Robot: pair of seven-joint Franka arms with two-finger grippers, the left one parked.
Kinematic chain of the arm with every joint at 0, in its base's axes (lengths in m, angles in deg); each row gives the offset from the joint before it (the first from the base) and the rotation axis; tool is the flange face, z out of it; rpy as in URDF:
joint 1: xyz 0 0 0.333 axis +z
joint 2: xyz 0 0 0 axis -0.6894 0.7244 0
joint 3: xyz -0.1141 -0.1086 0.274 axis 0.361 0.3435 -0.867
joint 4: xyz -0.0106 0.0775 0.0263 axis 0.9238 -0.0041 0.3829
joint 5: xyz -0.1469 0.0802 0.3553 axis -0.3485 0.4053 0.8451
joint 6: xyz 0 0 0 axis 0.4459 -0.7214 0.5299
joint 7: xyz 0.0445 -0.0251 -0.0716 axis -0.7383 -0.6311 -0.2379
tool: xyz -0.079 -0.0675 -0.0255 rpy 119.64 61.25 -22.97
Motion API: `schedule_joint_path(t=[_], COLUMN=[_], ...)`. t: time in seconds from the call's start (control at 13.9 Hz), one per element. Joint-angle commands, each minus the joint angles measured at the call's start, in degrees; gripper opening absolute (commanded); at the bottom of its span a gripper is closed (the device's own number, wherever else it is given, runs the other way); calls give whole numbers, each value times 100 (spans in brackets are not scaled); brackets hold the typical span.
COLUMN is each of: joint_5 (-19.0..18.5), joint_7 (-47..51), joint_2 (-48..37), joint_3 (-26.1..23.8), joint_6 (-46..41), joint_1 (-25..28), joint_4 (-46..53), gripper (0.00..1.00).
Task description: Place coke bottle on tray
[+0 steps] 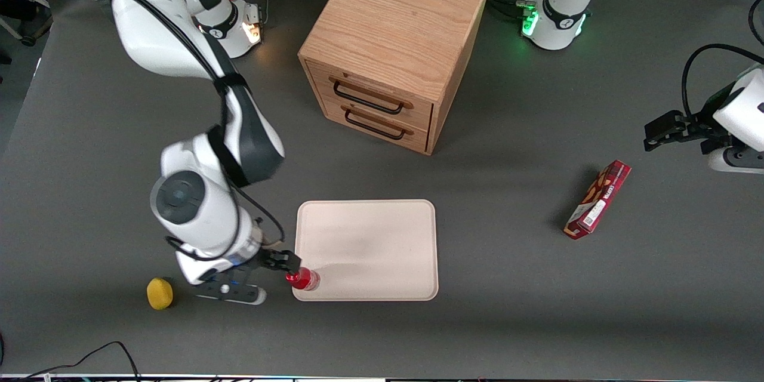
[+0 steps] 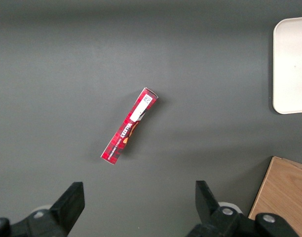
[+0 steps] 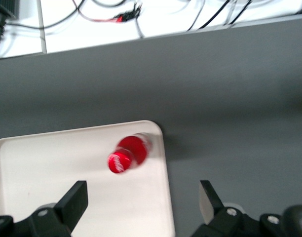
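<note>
Yellow ball [image 1: 160, 293], spread pincer [image 1: 286, 264] beside coke bottle [image 1: 303, 279], seemingly upright on tray [image 1: 382, 233] corner, snack box [image 1: 597, 199] well apart

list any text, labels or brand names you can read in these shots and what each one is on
Snack box: white lettering along its red side and a white barcode label at one end, both too small to read.
Coke bottle, standing on a corner of the tray: white script on its cap, too blurred to read.
Wooden drawer cabinet, yellow ball: no text.
Claw, above the bottle, open: no markings.
</note>
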Motion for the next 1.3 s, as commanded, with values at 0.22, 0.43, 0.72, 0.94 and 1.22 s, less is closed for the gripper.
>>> schedule_joint_path(t=[0.22, 0.43, 0.72, 0.94, 1.22], joint_5=[-46, -55, -64, 6, -20], joint_7=[-962, -1096, -1886, -1950, -1949], joint_2=[-2548, -3454, -4018, -4221, -4134], joint_3=[-80, -80, -80, -89, -89], joint_6=[69, 219, 167, 140, -378], joint_1=[-668, -1141, -1862, -1925, -1916], joint_4=[-2896, -3778, -4209, -4483, -3983], gripper=[100, 100, 100, 100, 100])
